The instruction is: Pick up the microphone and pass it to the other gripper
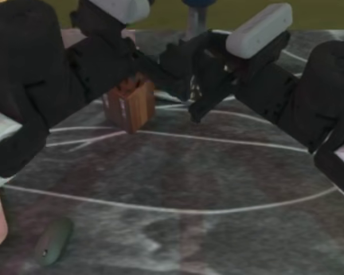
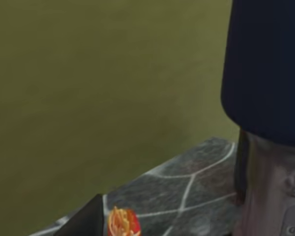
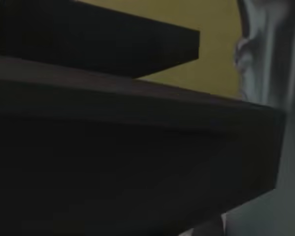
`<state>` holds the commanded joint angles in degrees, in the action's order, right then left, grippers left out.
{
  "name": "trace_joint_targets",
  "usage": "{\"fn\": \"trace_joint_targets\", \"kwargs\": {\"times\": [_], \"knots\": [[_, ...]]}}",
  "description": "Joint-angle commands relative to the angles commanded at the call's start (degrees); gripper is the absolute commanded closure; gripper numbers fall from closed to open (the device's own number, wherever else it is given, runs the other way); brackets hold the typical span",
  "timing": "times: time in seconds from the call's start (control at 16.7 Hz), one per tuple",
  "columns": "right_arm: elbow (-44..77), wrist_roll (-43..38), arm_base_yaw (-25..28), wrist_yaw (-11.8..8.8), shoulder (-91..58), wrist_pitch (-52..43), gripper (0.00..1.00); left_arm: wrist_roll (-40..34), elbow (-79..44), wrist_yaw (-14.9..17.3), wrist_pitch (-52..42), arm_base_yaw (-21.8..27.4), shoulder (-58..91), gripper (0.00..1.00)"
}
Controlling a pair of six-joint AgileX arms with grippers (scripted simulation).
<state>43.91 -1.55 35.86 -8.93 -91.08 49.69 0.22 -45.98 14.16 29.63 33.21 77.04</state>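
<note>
Left gripper (image 1: 160,66) and right gripper (image 1: 198,86) raised and meeting nose to nose over the far middle of the table (image 1: 178,172), black against black, so clenched or released cannot be told for either. Rising just behind and between them, the microphone (image 1: 195,23), upright, silver handle showing above the two claws and blue head cut by the picture's edge; lower handle hidden by the claws, hence cannot tell which one bears it. From the left wrist, much closer: the microphone (image 2: 265,73) right beside that claw, dark blue foam over the grey handle, with olive ground beyond the table's edge, also seen from above. From the right wrist, only a strip of the handle (image 3: 265,44) past a broad black slab (image 3: 113,147) filling most of the view. Just below the left gripper, toward the near side, a wooden block (image 1: 132,106) with something red-orange (image 1: 131,85) at its top, glimpsed also as a red-and-yellow scrap (image 2: 123,222) from the left wrist. Well apart from both claws, near the table's near-left corner, a grey-green mouse (image 1: 53,242), shown by the top view alone
</note>
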Motion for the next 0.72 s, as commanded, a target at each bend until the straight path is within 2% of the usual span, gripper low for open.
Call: {"fn": "trace_joint_targets", "kwargs": {"times": [0.24, 0.54, 0.72], "knots": [[0.0, 0.0, 0.0, 0.0, 0.0, 0.0, 1.00, 0.0, -6.8, -2.0, 2.7, 2.1, 9.6, 0.00], [0.0, 0.0, 0.0, 0.0, 0.0, 0.0, 1.00, 0.0, -7.9, -2.3, 3.0, 2.5, 11.0, 0.00], [0.0, 0.0, 0.0, 0.0, 0.0, 0.0, 1.00, 0.0, -7.9, -2.3, 3.0, 2.5, 11.0, 0.23]]}}
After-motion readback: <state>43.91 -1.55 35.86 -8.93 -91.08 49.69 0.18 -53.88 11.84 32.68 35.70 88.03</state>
